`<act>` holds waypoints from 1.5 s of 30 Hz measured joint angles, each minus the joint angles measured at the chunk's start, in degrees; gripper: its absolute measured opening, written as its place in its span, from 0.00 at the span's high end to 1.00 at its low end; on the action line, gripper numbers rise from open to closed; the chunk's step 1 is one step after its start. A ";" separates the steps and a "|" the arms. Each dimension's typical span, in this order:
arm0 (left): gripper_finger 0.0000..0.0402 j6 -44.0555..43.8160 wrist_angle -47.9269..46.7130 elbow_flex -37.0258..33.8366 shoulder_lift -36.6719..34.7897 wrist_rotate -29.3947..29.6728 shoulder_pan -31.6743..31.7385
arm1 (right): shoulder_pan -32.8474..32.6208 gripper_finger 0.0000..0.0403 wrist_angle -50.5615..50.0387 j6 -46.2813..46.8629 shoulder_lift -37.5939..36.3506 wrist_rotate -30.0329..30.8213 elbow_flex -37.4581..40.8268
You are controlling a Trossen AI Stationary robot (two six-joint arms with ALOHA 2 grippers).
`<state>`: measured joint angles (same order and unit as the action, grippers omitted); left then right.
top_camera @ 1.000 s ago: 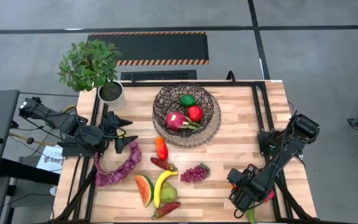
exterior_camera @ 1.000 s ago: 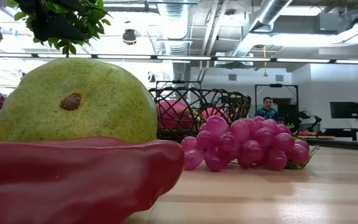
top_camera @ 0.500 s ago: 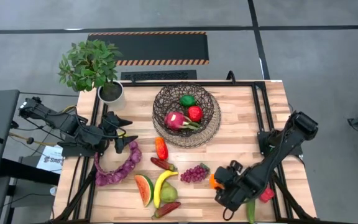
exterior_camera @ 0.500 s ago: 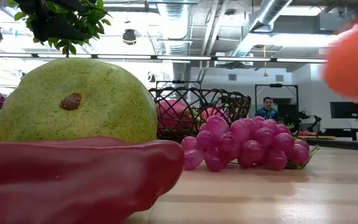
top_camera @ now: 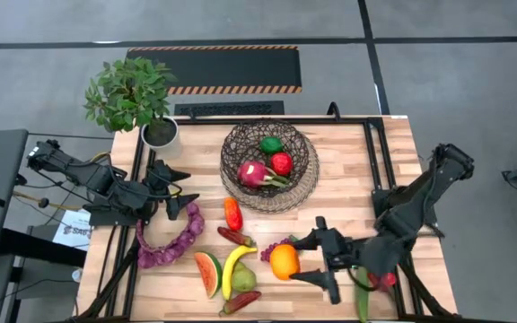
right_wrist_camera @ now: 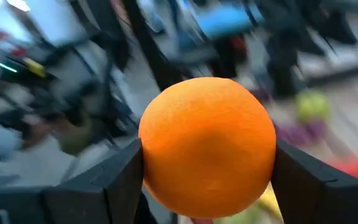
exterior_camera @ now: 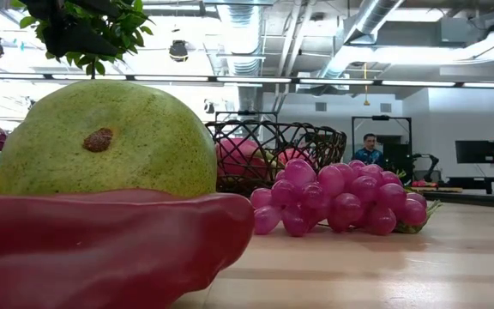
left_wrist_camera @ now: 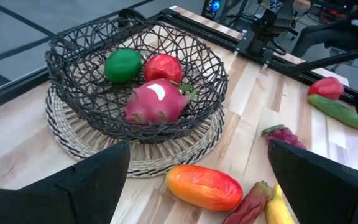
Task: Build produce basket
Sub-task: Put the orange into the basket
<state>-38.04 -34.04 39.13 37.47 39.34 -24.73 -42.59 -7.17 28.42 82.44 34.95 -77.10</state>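
The basket (top_camera: 269, 166) sits at the table's (top_camera: 348, 193) twelve o'clock, holding dragon fruit (top_camera: 253, 174), a red fruit (top_camera: 281, 163) and a green one (top_camera: 271, 144). Grapes (top_camera: 275, 248), peppers and a banana (top_camera: 234, 269) crowd the six o'clock side below it. There the right gripper (top_camera: 308, 259) clamps the orange (top_camera: 284, 261); the left gripper (top_camera: 187, 194) waits spread at nine o'clock.

The surface (top_camera: 348, 193) was a pale wooden butcher-block top edged by a black frame. At its far middle sat the basket (top_camera: 268, 165) on its tan wicker base. A white plant pot (top_camera: 161, 135) stood at the far left corner. A purple string (top_camera: 170, 239) curled on the left. Toward the near edge lay an orange-red mango (top_camera: 232, 213), a red pepper (top_camera: 234, 237), purple grapes (top_camera: 275, 251), a watermelon slice (top_camera: 207, 273), a banana (top_camera: 234, 268), a green pear (top_camera: 245, 279) and another red pepper (top_camera: 240, 301).
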 joint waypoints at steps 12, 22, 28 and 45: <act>0.08 0.10 -0.16 0.00 0.02 0.37 0.01 | 0.02 0.28 19.82 -21.81 -1.93 -17.46 -0.04; 0.08 0.37 -1.47 0.00 0.00 0.82 0.00 | 7.64 0.28 16.88 -32.34 -3.18 -15.60 -0.04; 0.08 -0.02 -1.47 0.00 0.00 0.82 0.01 | 25.99 0.28 7.16 -23.58 -4.83 -12.10 -0.09; 0.08 -0.39 -1.69 0.00 0.00 0.78 0.02 | 60.82 0.28 0.67 -8.45 17.99 -27.69 -0.04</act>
<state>-38.44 -35.73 39.13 37.47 40.12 -24.71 18.23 -6.50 19.96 100.44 7.26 -77.14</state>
